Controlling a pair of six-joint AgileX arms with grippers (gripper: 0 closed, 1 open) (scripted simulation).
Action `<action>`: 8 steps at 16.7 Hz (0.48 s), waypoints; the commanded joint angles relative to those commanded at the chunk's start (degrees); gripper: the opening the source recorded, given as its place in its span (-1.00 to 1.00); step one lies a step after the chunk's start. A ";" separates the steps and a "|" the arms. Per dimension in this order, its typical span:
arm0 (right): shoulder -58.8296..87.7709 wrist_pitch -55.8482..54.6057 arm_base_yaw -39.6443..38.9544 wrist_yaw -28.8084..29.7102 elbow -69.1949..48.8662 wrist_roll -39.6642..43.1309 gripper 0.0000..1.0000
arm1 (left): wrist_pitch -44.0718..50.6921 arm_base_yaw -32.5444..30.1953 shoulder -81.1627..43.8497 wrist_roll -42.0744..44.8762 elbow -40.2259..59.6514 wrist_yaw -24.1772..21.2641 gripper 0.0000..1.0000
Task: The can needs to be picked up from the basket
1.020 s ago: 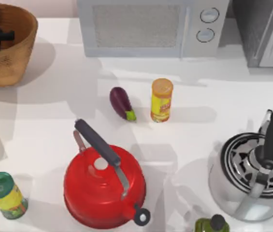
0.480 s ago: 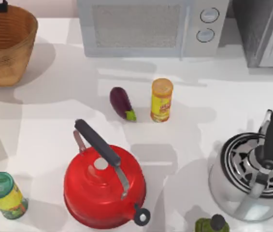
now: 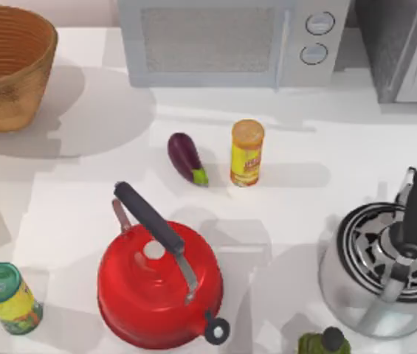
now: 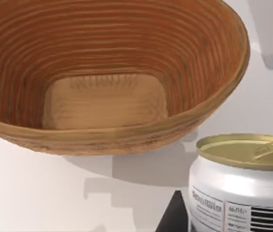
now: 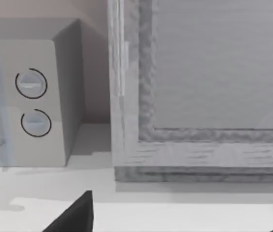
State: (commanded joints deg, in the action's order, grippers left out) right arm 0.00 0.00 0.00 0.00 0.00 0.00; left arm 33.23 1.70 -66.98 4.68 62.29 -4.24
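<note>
**Can** [image 4: 245,183]: short, pale gold pull-tab top, white side with printed label and barcode. In the left wrist view it sits close to the camera, outside the basket [image 4: 126,137] and apart from its rim.

**Left gripper** [image 4: 237,226]: clenched on the can; 1 dark finger [image 4: 171,218] lies against the can's side.

**Basket**: round orange-brown wicker with a ribbed weave, at the table's far left corner [image 3: 16,96]; its woven floor is in full view.

**Right gripper** [image 5: 175,223]: parked facing the microwave's 2 dials [image 5: 32,104] and a grey cabinet [image 5: 204,72]; fingers released, nothing between them.

**Table, other items:**
- microwave [image 3: 223,40] at the back
- eggplant [image 3: 186,157] just beside a yellow orange-lidded canister [image 3: 247,153], both mid-table
- red kettle [image 3: 160,284] at front centre
- silver kettle [image 3: 385,269] at front right
- green-lidded can [image 3: 7,297] at front left
- green bottle [image 3: 325,343] at the front edge
</note>
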 joint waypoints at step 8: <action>0.00 0.00 0.00 0.00 0.00 0.00 1.00 | -23.48 -1.32 51.68 -3.26 -47.74 3.03 -1.00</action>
State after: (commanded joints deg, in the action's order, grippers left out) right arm 0.00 0.00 0.00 0.00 0.00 0.00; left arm 9.75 0.38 -15.30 1.41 14.56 -1.21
